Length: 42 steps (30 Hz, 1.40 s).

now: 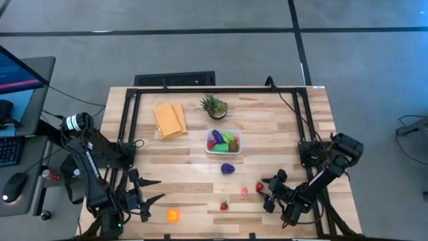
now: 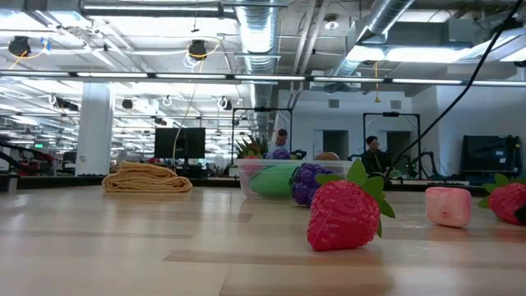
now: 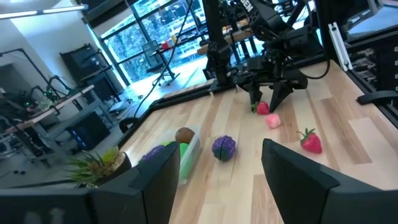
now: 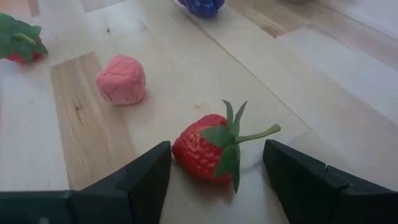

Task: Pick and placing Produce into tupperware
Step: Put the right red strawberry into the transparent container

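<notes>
The right gripper [image 1: 266, 194] is seen low over the table, well off from the tupperware [image 1: 223, 142] toward the front right, jaws spread on either side of a strawberry [image 4: 208, 148] with no contact visible yet; the berry is lying on its side, long axis flat, stem pointed away from the pink piece [image 4: 121, 79] beside it. The left gripper [image 1: 148, 191] is parked open and empty at the front left, near the orange fruit [image 1: 173, 215]. Tupperware contents are partly hidden in the low view by the purple fruit [image 2: 308, 182] in front.
</notes>
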Tool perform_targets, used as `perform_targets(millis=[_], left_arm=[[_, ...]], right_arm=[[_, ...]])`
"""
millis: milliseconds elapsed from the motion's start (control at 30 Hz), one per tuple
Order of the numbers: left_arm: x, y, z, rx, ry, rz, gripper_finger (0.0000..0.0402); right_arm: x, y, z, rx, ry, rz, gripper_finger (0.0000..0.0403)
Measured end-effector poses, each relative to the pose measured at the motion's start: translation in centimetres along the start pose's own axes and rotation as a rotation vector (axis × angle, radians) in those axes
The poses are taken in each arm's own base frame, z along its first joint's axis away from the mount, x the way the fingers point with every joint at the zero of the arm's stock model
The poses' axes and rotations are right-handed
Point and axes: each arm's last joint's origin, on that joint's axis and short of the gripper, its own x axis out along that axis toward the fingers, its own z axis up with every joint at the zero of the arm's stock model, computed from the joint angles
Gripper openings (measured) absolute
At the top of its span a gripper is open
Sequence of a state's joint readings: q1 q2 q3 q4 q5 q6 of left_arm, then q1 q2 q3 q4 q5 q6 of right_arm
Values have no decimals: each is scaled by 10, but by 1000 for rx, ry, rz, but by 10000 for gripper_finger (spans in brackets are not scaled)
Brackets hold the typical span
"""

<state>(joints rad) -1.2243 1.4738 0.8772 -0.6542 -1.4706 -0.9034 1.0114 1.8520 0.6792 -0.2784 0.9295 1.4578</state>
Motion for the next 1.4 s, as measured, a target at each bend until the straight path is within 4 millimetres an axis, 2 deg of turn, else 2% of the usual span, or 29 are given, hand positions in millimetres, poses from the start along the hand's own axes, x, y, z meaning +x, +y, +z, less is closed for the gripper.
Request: perform_targets(millis=[533,900,1100,1400], left_arm=[[0,1,-1,-10,7,-3,217],[0,1,-1,-10,7,-3,217],[0,1,-1,-10,8,-3,217],[0,1,-2,-6,20,-12,217]], right_arm=[[1,-1,0,-10,-14,-9,144],[5,-3,5,-52,-24,-36,146],[1,-7,26,-90,-37,-53,137],[-6,-24,88,-200,-73,-81,145]])
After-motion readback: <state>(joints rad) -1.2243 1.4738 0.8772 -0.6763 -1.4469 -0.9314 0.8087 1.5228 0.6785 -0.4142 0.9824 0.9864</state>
